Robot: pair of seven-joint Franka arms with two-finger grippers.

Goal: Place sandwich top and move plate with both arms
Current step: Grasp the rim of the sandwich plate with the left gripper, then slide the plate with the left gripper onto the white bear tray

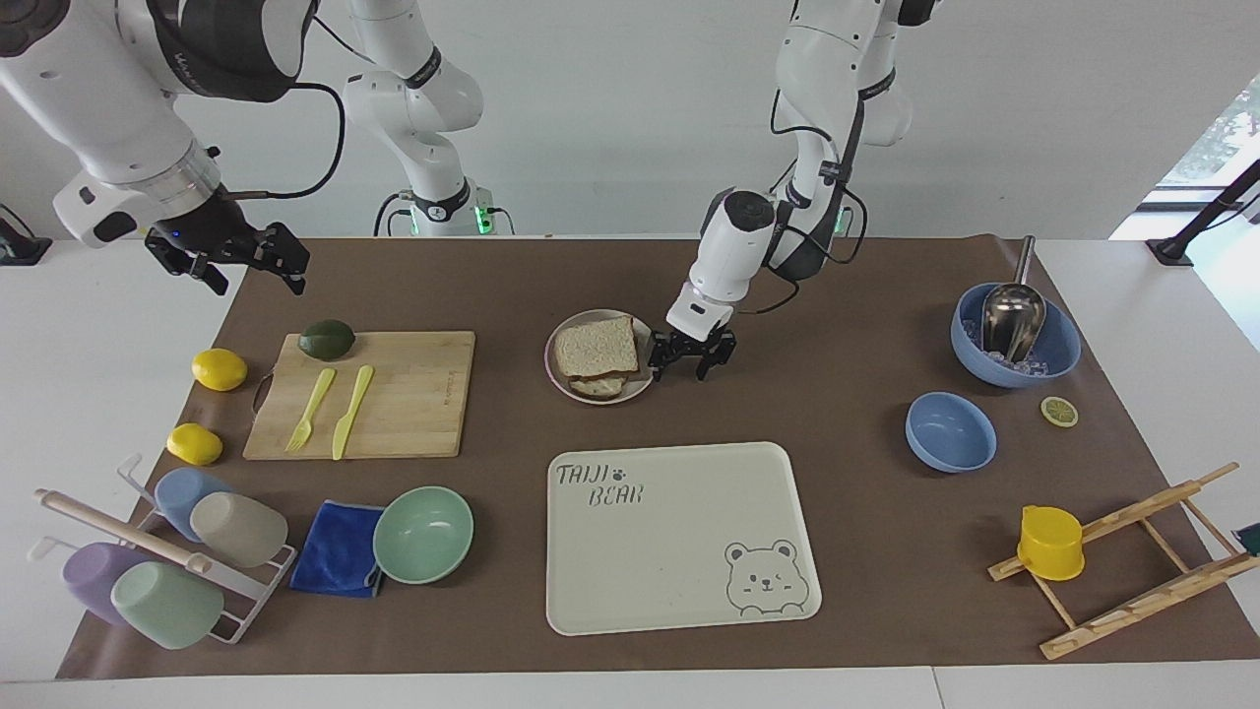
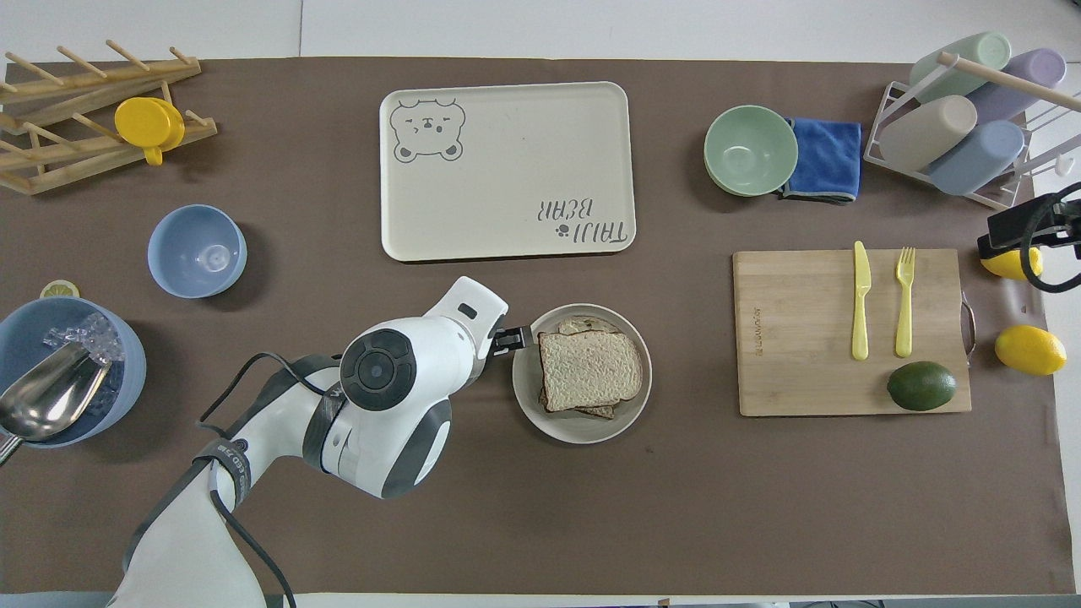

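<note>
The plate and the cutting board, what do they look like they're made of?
The plate looks like matte plastic or melamine: an even off-white rim with no shine, though glazed ceramic is possible. The cutting board looks like bamboo or light wood, with pale parallel grain strips and an unvarnished, dull surface.

You've got two glossy white arms: the left arm (image 1: 733, 246) and right arm (image 1: 118, 108) — rounded link shells, dark grey-black joint bands and round black end caps. Loose black cables loop off each forearm. Each wrist ends in a small black claw — left claw (image 1: 692, 356), right claw (image 1: 228, 258).
</note>
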